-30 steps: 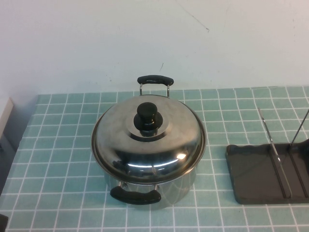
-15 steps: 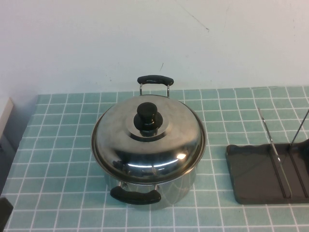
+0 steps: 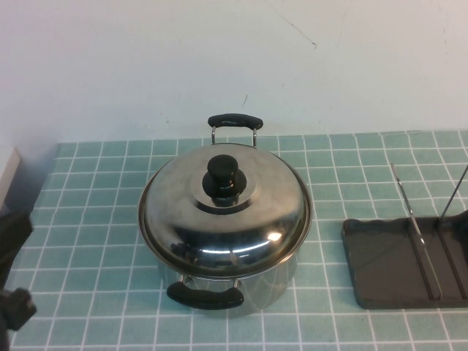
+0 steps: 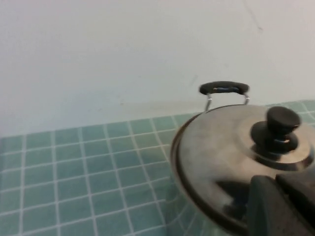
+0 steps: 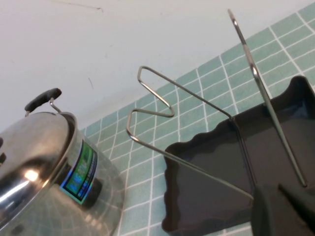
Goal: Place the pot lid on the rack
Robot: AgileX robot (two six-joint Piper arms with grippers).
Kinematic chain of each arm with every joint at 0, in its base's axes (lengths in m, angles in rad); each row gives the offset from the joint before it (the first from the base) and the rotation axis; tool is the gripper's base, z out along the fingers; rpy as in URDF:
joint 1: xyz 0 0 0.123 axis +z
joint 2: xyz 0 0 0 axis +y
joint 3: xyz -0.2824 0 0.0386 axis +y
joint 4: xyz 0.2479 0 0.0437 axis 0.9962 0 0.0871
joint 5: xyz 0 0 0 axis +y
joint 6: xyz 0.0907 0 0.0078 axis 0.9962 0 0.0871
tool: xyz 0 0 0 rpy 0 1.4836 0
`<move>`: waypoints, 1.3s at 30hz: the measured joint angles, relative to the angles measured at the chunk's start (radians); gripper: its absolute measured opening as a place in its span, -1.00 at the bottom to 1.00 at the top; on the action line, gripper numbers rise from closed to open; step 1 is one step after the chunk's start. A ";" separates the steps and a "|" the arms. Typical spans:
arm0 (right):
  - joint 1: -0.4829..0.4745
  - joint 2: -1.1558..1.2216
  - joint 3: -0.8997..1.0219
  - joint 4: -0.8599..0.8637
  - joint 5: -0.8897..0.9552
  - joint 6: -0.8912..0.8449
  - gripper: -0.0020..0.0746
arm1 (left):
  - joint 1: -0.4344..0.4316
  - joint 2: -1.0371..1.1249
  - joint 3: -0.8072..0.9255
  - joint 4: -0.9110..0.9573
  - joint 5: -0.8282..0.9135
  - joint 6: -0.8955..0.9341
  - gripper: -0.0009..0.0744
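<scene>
The shiny steel pot lid (image 3: 227,208) with its black knob (image 3: 224,175) sits on the steel pot (image 3: 234,281) at the table's middle. The dark rack (image 3: 395,263) with upright wire dividers (image 3: 417,227) stands at the right edge. My left arm (image 3: 11,256) shows at the left edge, well left of the pot. In the left wrist view my left gripper (image 4: 276,181) is short of the lid (image 4: 231,142), fingers together and empty. In the right wrist view my right gripper (image 5: 278,189) hovers over the rack (image 5: 206,177), fingers together and empty.
The pot has two black handles, one at the back (image 3: 234,121) and one at the front (image 3: 205,296). The table is covered in green tiles (image 3: 95,219) and ends at a white wall (image 3: 219,58) behind. A pale object (image 3: 6,175) sits at the far left edge.
My left arm has come up into the high view at the lower left edge, moving toward the pot. The pot, lid and rack have not moved.
</scene>
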 joint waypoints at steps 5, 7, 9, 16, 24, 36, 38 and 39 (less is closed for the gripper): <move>0.000 0.000 0.000 0.003 0.000 -0.021 -0.95 | -0.054 0.201 -0.100 -0.388 0.041 0.487 -0.98; 0.000 0.000 0.000 0.005 0.000 -0.023 -0.95 | -0.111 0.274 -0.115 -0.532 0.027 0.681 -0.98; 0.000 0.000 0.000 0.008 0.000 -0.025 -0.95 | -0.196 0.343 -0.128 -0.660 -0.020 0.880 -0.98; 0.000 0.000 0.000 0.008 0.001 -0.027 -0.95 | -0.494 0.532 -0.188 -0.776 -0.317 1.188 -0.92; 0.000 0.000 0.000 0.008 0.004 -0.027 -0.95 | -0.559 0.725 -0.313 -0.787 -0.308 1.128 0.41; 0.000 0.000 0.000 0.008 0.007 -0.027 -0.95 | -0.560 0.892 -0.398 -0.793 -0.345 1.058 0.77; 0.000 0.000 0.000 0.008 0.007 -0.027 -0.95 | -0.560 0.916 -0.398 -0.793 -0.348 1.021 0.73; 0.000 0.000 0.000 0.008 0.007 -0.027 -0.95 | -0.560 0.924 -0.398 -0.795 -0.349 1.000 0.67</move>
